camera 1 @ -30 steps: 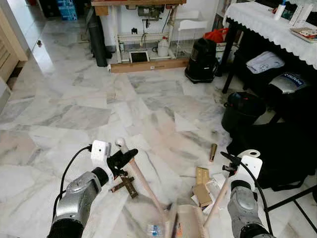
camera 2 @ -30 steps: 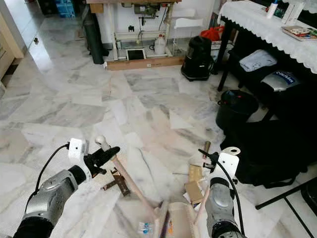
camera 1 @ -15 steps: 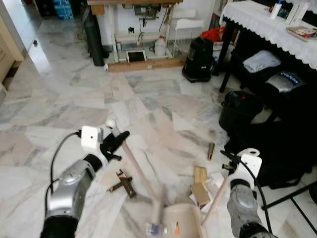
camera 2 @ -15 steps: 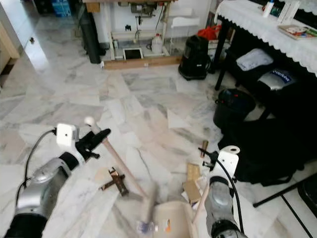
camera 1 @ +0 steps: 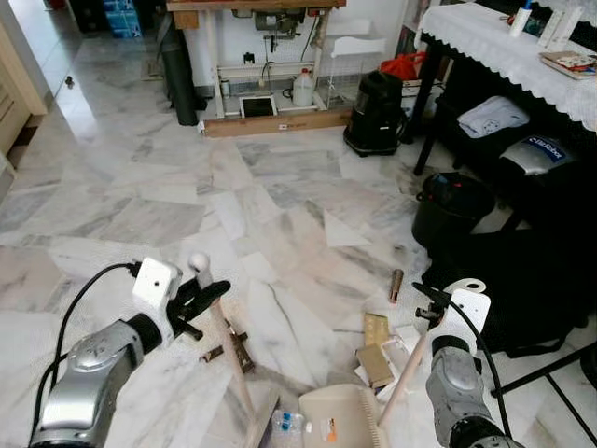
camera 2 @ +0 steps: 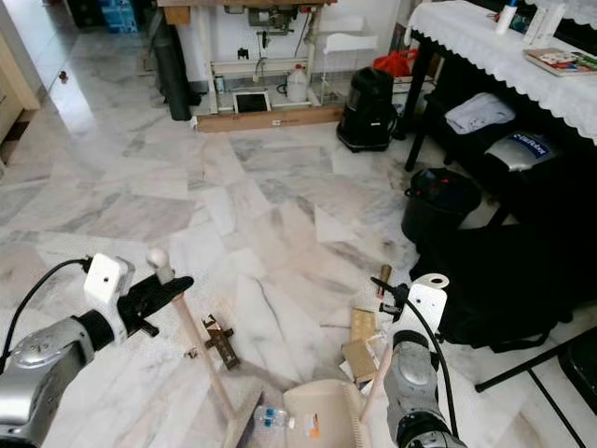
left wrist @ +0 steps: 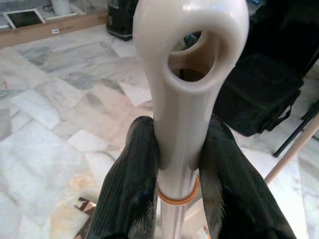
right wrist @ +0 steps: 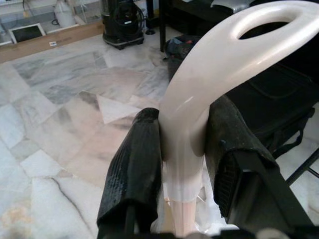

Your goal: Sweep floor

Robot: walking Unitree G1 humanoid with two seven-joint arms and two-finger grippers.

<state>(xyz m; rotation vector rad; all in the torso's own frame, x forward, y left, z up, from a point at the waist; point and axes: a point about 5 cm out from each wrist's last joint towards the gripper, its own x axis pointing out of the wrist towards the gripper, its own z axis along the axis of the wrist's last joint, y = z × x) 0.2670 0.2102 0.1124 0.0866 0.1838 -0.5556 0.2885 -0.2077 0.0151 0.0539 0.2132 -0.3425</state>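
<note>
My left gripper (camera 1: 201, 299) is shut on the cream broom handle (camera 1: 224, 345), just below its rounded top; its black fingers (left wrist: 132, 184) pinch the handle (left wrist: 184, 109) from both sides. The broom's brush head (camera 1: 260, 422) rests on the floor left of the beige dustpan (camera 1: 338, 420). My right gripper (camera 1: 435, 315) is shut on the dustpan's long handle (camera 1: 406, 373), near its looped end (right wrist: 214, 69). A small plastic bottle (camera 1: 287, 422) lies at the dustpan's left edge. Cardboard scraps (camera 1: 376, 364), a brown tube (camera 1: 395, 285) and a wooden cross piece (camera 1: 233, 350) lie on the marble floor.
A black bin (camera 1: 455, 207) and a black bag (camera 1: 522, 280) stand to the right, under a table with a white lace cloth (camera 1: 504, 47). A black vacuum (camera 1: 376, 112) and a sewing table (camera 1: 270, 93) are at the far wall. Open marble floor (camera 1: 187, 187) stretches ahead and left.
My left gripper has swung the broom's top out and then back toward me on the left, and the brush head has slid left, away from the dustpan. The right gripper has barely moved.
</note>
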